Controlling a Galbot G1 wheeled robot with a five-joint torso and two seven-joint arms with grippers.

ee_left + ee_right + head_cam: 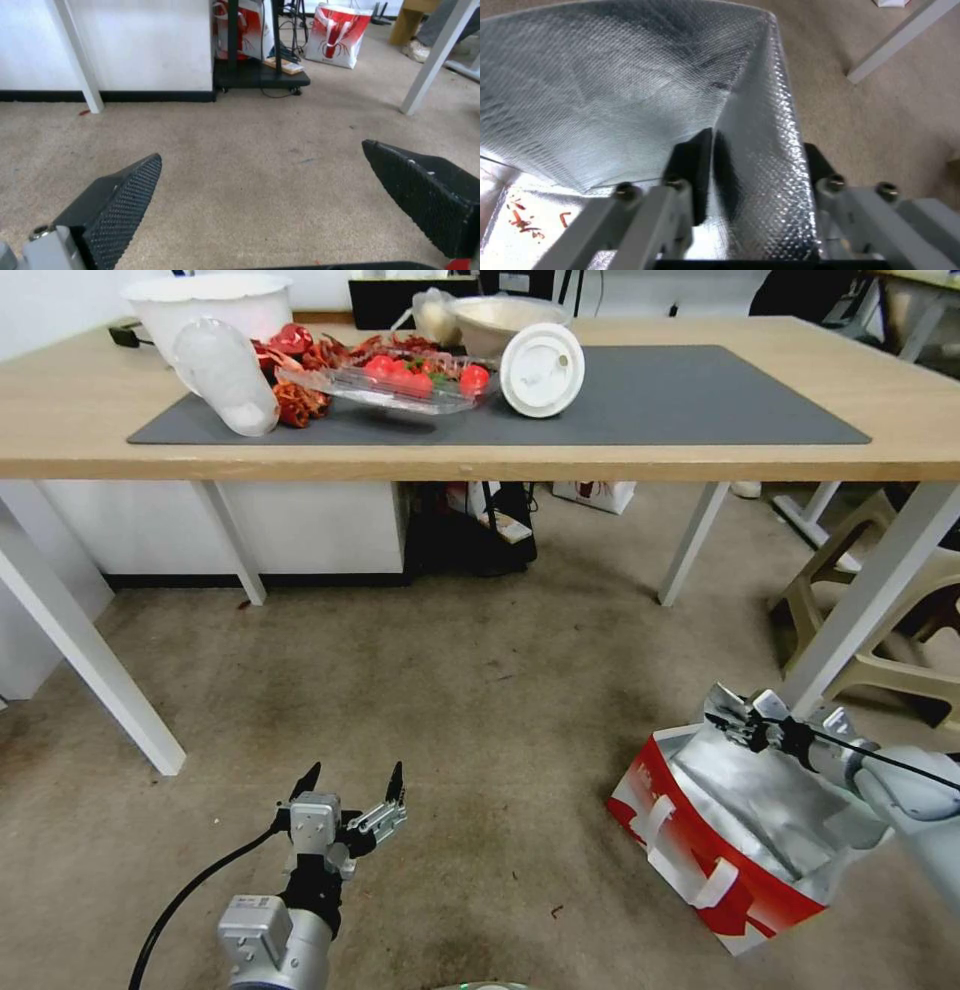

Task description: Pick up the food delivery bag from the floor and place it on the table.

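The food delivery bag (722, 862), red-sided with white handles and silver foil lining, sits tilted on the floor (450, 690) at the lower right, beside a white table leg. My right gripper (748, 727) is closing on the bag's far upper rim. In the right wrist view one black finger (692, 176) lies inside the foil wall (760, 150) and the other outside it. My left gripper (352, 775) hovers open over bare floor at the lower left, well apart from the bag, with its textured pads (125, 198) spread wide. The table (620, 460) stands ahead.
The table's grey mat (700, 400) holds white bowls, a clear cup, a tray of red food (400, 380) and a round lid (542, 370). White table legs (870, 600) flank the bag. A beige stool (850, 580) stands right. A small red-printed bag (337, 35) and black cart (260, 77) sit under the table.
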